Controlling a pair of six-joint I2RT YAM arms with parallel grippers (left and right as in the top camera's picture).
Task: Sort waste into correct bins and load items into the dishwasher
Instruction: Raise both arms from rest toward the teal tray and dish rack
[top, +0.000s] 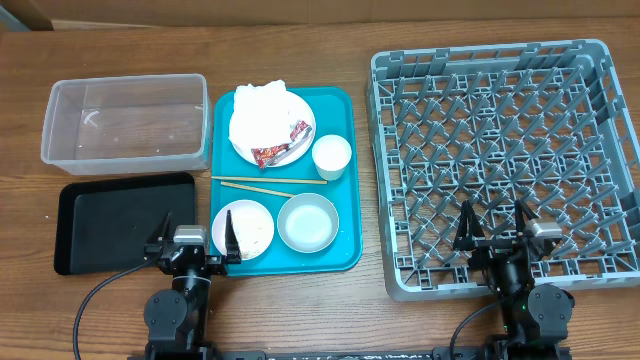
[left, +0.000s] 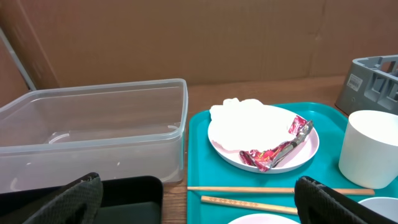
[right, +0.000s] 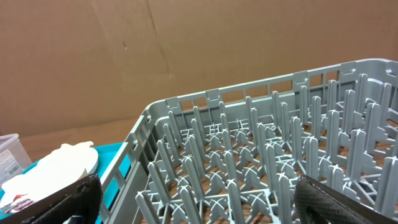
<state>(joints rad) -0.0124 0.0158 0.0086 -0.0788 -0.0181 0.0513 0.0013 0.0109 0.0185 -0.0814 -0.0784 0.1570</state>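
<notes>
Two pincers are hovering raised at the near edge of the table, both spreading their jaws wide and holding nothing. The left gripper (top: 198, 232) is hovering between the black tray (top: 100, 225) and the teal tray (top: 343, 120), and the right gripper (top: 492, 225) is sitting at the near wall of the rack (top: 378, 150). Everything waiting to be sorted is lying on the teal tray, so the left arm is looking like the nearer one by a clear margin, while the right is facing only bare pegs. From the left gripper, the plate (top: 305, 110) is lying ahead and a little to the right, carrying the napkin (top: 258, 105) on its far left part and the wrapper (top: 278, 152) on its near rim. Between gripper and plate the chopsticks (top: 268, 183) are lying with their long axis running left to right, crosswise to the reach, so I am judging that a move toward the waste is going to pass over them. The left bowl (top: 243, 228) is sitting just beside that gripper's right finger. The tub (top: 125, 82) is waiting ahead and to the left, beyond the black tray, so carrying waste from the plate to either bin is looking like a leftward sweep.
</notes>
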